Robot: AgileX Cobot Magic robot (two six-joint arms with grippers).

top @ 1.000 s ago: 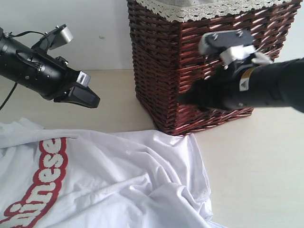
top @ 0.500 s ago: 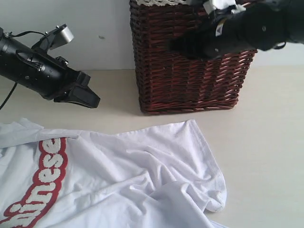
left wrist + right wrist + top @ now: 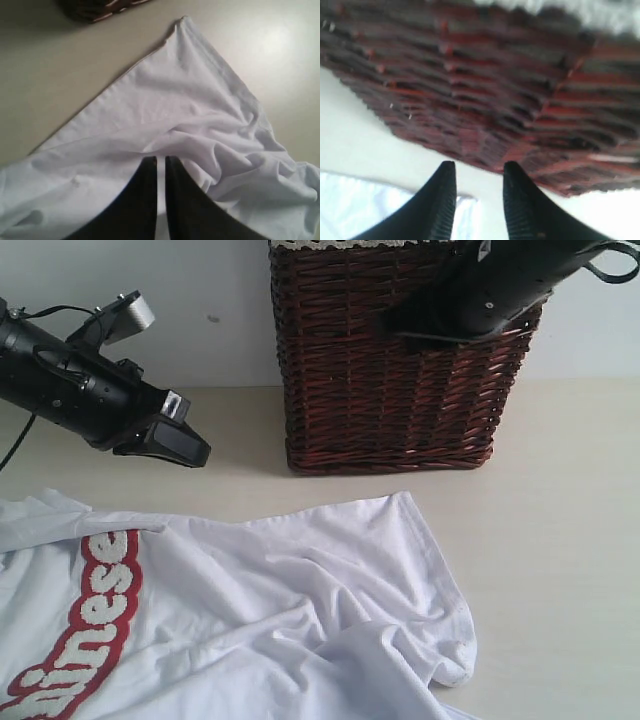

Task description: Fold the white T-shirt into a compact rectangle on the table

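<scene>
The white T-shirt (image 3: 260,620) lies rumpled on the pale table (image 3: 560,540), filling the near left. Part of its red-outlined lettering (image 3: 95,625) shows at the left edge; its neck tag is out of view. My left gripper (image 3: 190,448) hangs above the table just beyond the shirt's far edge. In the left wrist view that gripper (image 3: 161,161) is shut, empty, over the shirt's folds (image 3: 200,110). My right gripper (image 3: 388,325) is raised in front of the wicker basket. The right wrist view shows it (image 3: 477,167) open and empty, with a shirt corner (image 3: 350,205) below.
A dark brown wicker basket (image 3: 380,400) with a lace-edged liner stands at the back centre, close behind the shirt's far corner (image 3: 400,498). The same basket fills the right wrist view (image 3: 495,85). Bare table lies to the right of the shirt.
My right arm has risen and swung back, up in front of the basket's upper part. The basket now stands upright and farther from the shirt. The left arm has not moved.
</scene>
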